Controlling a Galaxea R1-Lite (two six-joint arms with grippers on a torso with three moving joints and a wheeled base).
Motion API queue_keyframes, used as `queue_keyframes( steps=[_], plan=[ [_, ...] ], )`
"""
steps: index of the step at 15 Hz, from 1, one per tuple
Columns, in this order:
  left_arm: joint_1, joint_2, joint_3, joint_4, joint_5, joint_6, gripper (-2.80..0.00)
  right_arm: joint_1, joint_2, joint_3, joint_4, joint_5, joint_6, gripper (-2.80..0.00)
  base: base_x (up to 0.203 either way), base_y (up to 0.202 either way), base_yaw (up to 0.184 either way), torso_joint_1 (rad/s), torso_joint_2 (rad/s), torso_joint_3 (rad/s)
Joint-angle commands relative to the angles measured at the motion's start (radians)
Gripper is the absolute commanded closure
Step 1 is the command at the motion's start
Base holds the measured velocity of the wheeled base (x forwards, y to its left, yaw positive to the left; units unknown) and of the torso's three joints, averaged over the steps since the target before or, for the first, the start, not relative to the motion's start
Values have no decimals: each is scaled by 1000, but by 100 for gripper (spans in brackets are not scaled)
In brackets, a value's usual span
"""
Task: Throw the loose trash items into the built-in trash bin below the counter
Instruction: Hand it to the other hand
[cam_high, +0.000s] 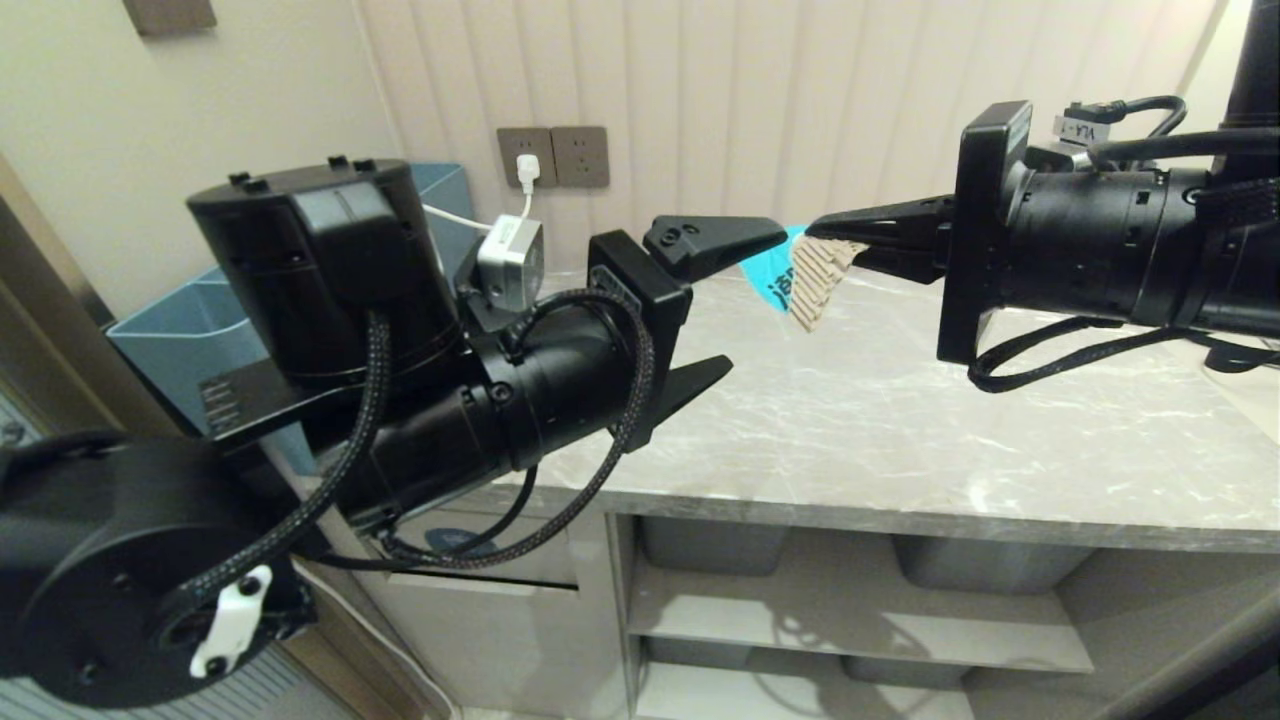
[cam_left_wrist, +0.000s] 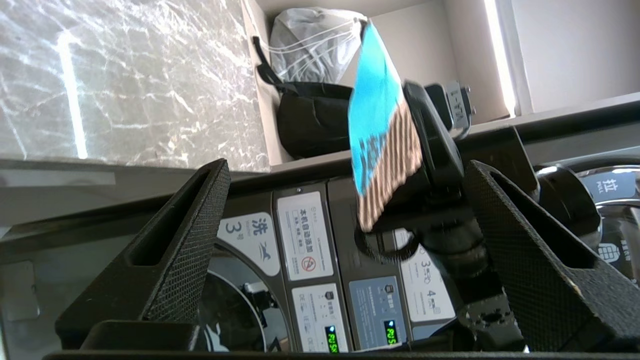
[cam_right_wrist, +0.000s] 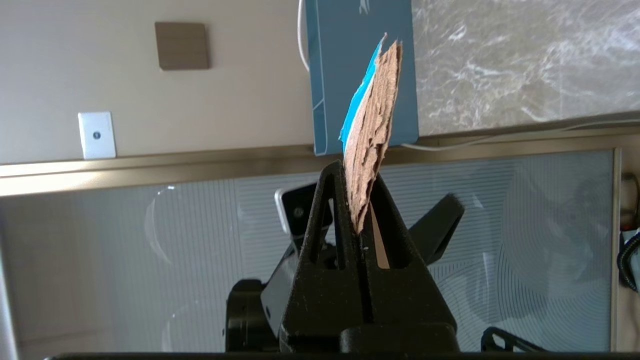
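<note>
Grey marble counter (cam_high: 900, 420) runs under both arms, beige wall and 2 sockets behind, open shelving below its edge.

Right gripper (cam_high: 815, 232) reaches in level above the counter, jaws clamped tight on 1 cardboard scrap (cam_high: 805, 285). The scrap is pinched by one edge; most of it sticks out past the fingertips and droops, turquoise face toward the left arm, tan fluting toward the head camera. The right wrist view shows it edge-on, wedged in the seam between the 2 closed fingers (cam_right_wrist: 367, 150).

Left gripper (cam_high: 725, 305) faces it, jaws spread wide and holding nothing. The scrap's free end hangs just past its upper finger, about level with the gap, not touching either pad. In the left wrist view the scrap (cam_left_wrist: 380, 135) sits between the 2 open fingers but beyond their tips.

Reads like a pass between arms being lined up: the bin (cam_high: 480, 600) sits in the cabinet front under the left arm, mostly hidden by it.

No second scrap in sight.
</note>
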Motion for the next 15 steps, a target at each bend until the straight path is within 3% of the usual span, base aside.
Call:
queue_keyframes(
  steps=[1,7,8,15],
  plan=[
    [-3,16,-3,-14,-1,-6,-280,17,-6,0,3,2,7,0,0,0,0,0,0,0],
    [-3,31,-3,-37,0,23,-280,35,-3,6,6,2,7,0,0,0,0,0,0,0],
    [-3,32,-3,-38,-1,23,0,34,0,6,6,2,7,0,0,0,0,0,0,0],
    [-6,41,-21,-54,-7,34,0,56,0,9,18,2,7,0,0,0,0,0,0,0]
  ],
)
